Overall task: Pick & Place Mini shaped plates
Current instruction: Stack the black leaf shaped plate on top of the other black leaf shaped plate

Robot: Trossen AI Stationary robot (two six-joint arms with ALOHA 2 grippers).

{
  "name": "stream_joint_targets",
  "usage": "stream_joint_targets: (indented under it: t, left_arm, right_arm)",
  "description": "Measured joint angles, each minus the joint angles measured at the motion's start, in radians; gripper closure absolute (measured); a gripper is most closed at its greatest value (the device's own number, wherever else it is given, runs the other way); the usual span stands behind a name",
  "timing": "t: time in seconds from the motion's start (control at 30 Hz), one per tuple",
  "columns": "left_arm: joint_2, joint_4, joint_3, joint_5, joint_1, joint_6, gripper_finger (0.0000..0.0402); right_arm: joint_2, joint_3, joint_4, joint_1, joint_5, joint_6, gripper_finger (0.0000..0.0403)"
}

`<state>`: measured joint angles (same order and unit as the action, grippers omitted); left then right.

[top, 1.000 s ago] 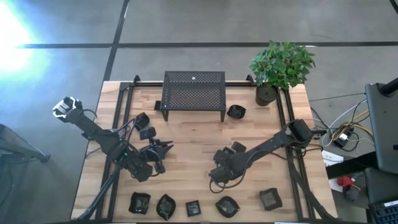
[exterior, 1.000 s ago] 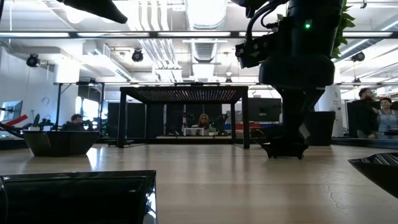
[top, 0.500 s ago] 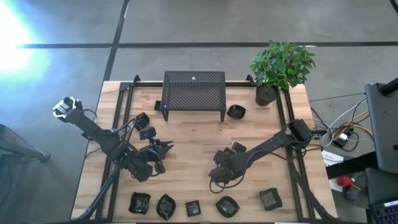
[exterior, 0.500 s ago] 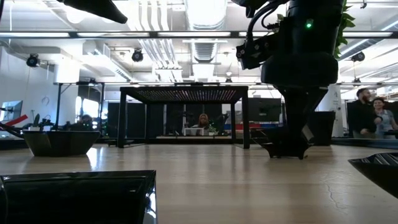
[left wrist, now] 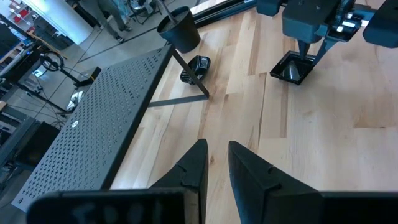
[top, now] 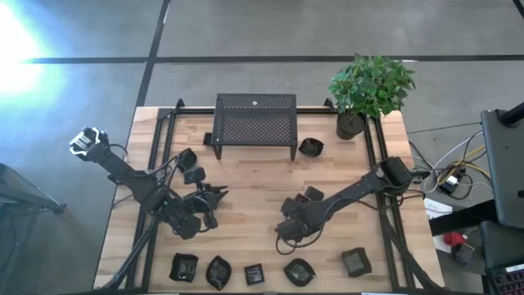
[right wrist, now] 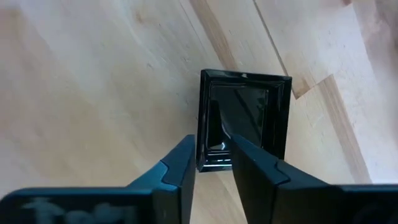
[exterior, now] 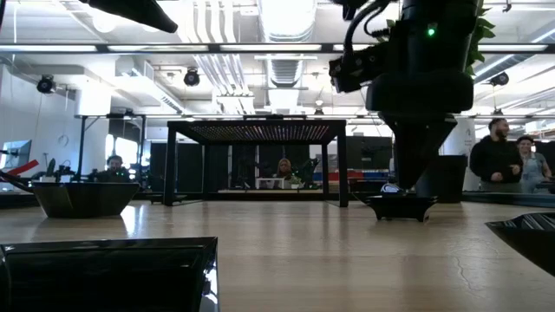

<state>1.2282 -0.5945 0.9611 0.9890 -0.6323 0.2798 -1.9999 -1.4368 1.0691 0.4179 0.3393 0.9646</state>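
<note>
1. End effector on my right arm [top: 286,232] is low over the light wooden table [top: 262,176], in its middle-right part, well in front of the black perforated metal stand [top: 255,117].
2. Its two dark fingers [right wrist: 180,168] are spread with a plain gap between them. They pinch nothing.
3. Just under them is the small glossy black square plate [right wrist: 249,112]. Its near rim lies in line with the gap between my fingers.
4. From table height, that plate [exterior: 401,206] sits flat on the wood with its hollow side up. My fingertips are just above it and do not clamp it.
5. The plate is close to square, so it has no real long axis. Its sides run roughly along and across my fingers, turned slightly askew to the grain of the boards.
6. My left end effector [top: 217,195] waits over the left-middle of the table. Its fingers [left wrist: 194,165] are narrowly apart, hold nothing, and point across the table toward my right arm.
7. Five more little black plates are lined up along the table's front edge, from a leaf-like one [top: 219,271] to a squarish one [top: 355,261].
8. Another small dark plate [top: 310,147] lies just right of the stand, near the black plant pot [top: 350,124].
</note>
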Motion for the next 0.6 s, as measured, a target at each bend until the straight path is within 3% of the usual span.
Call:
stream_joint_targets:
  t: [0.33,0.6]
  left_arm:
    - [0.0,0.0,0.0,0.0,0.0,0.0,0.0342]
    - [0.0,0.0,0.0,0.0,0.0,0.0,0.0342]
  right_arm:
    - [0.116,-0.004,0.0,0.001,0.008,-0.008,0.031]
    - [0.218,-0.001,0.0,0.028,0.135,-0.033,0.0322]
